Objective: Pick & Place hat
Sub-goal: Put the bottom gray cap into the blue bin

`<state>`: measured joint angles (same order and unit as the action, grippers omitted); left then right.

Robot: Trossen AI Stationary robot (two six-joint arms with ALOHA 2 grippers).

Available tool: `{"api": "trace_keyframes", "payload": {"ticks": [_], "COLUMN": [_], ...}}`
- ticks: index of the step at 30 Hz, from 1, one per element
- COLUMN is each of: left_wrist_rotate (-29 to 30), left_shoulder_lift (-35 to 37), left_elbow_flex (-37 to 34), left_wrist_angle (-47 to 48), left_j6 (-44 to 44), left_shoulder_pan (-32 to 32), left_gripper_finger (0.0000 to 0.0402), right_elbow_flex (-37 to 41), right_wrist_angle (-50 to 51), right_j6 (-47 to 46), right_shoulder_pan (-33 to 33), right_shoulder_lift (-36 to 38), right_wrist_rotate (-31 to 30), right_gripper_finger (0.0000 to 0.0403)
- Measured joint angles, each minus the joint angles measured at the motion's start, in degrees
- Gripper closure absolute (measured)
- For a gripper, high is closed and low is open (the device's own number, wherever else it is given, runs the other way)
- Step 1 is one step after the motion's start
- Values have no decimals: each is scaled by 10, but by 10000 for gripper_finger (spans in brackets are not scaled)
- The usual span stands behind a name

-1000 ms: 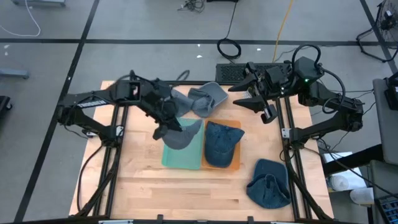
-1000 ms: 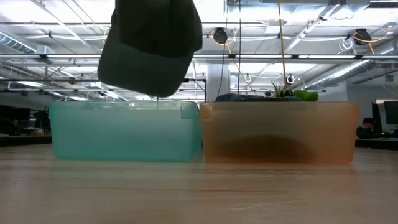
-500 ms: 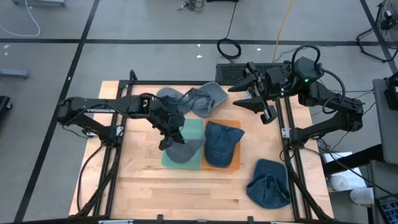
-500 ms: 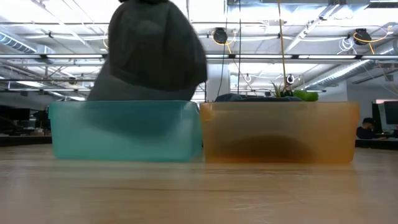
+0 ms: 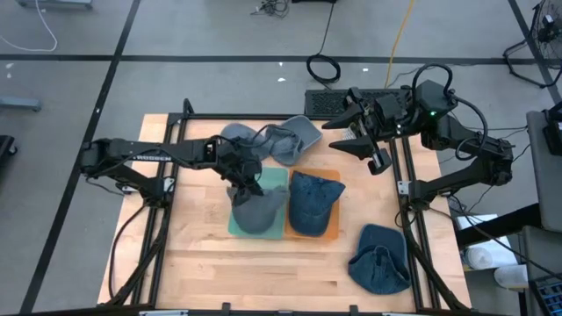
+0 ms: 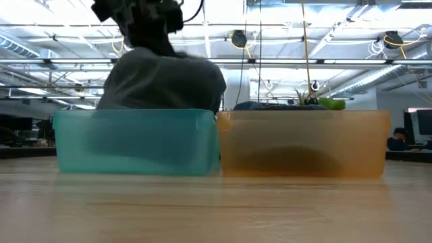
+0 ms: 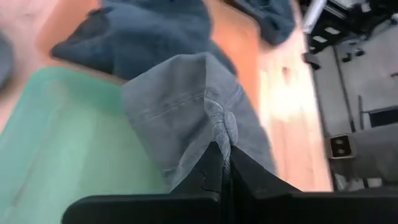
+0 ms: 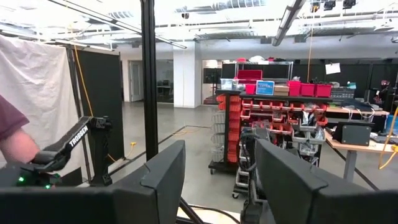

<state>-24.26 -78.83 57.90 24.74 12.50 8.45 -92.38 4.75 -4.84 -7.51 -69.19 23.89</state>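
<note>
Left hand point(image 5: 243, 186) pinched fully closed on a fold of the grey hat point(image 5: 256, 209), seen close up in the left wrist view with the fabric point(image 7: 186, 106) bunched between the dark fingers point(image 7: 208, 171). Hand sits over the green bin point(image 5: 235, 224), hat lowered into it; in the low view the grey crown point(image 6: 162, 81) bulges above the bin's rim point(image 6: 135, 115) with the hand point(image 6: 145, 30) right on top.

Right hand point(image 5: 373, 158) raised off to the far right corner of the surface point(image 5: 202, 263), fingers point(image 8: 155, 180) standing apart, nothing between them; its wrist view looks out into the room, a person's arm at the frame edge.

Containers: green bin holds the grey hat. Orange bin point(image 5: 332, 233) touches it on the right side and holds a blue denim hat point(image 5: 313, 202); in the low view the two bins stand side by side, walls touching.

Loose hats: a grey-blue pair point(image 5: 279, 139) at the far edge of the surface just behind the bins, another denim hat point(image 5: 379, 259) near the right front corner, well apart from the bins.

Open room: front strip of the surface and the left side beside the green bin are bare wood. Black frame rails point(image 5: 162, 189) run along left and right edges.
</note>
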Motion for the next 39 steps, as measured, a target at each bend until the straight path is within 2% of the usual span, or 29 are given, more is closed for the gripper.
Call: {"api": "trace_keyframes", "payload": {"ticks": [4,7,12,16,21,39], "left_wrist_rotate": [24,69,83,165,212,193], "left_shoulder_lift": [0,0,-6,-9,-27,-161], "left_elbow_flex": [-25,-31,-38,-41,-41,-40], "left_wrist_angle": [-23,-24,-25,1,11,-86], "left_j6": [-3,-20,-35,-36,-32,-64], "left_shoulder_pan": [17,32,44,42,41,24], "left_gripper_finger": [400,400,399,400,398,399], "right_elbow_flex": [0,0,0,0,0,0], "right_wrist_angle": [0,1,2,2,4,2], "right_j6": [0,0,0,0,0,0], "right_shoulder_pan": [0,0,0,0,0,0], "right_shoulder_lift": [-2,-5,-14,-18,-22,-21], "right_wrist_rotate": [0,-1,-1,-1,-1,-1], "right_gripper_finger": [219,217,217,217,216,217]}}
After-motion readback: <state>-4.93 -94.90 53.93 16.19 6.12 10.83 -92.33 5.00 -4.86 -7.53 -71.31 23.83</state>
